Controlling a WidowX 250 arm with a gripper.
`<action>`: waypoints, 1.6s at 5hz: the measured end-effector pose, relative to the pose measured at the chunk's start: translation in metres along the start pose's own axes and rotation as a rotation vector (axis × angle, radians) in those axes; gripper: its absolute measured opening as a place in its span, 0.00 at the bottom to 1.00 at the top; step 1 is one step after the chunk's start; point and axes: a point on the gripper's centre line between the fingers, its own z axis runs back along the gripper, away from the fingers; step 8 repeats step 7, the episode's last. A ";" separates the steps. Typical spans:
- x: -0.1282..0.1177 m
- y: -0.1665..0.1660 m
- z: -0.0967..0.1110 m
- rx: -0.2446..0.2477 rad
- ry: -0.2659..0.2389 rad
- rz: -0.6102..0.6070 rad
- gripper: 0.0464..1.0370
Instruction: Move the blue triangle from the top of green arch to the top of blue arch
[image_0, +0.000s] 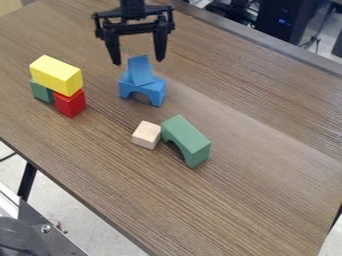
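The black gripper (139, 59) hangs open at the top of the camera view, its two fingers spread wide, just above and behind the blue blocks. Between and slightly below the fingertips, the blue triangle (139, 71) rests on top of the blue arch (155, 90), and the gripper is not closed on it. The green arch (188, 138) stands on the table to the lower right, with nothing on its top.
A natural wood cube (146, 135) sits against the green arch's left side. At the left, a yellow block (56, 75) lies across a red block (69, 103) and a green block (41, 92). The wooden table's (247, 200) front edge slants across the lower left.
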 end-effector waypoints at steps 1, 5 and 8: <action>-0.003 0.000 0.003 0.057 -0.002 -0.021 0.96; -0.039 -0.024 0.005 0.017 -0.035 -0.479 0.96; -0.039 -0.023 -0.003 0.073 -0.070 -0.606 0.96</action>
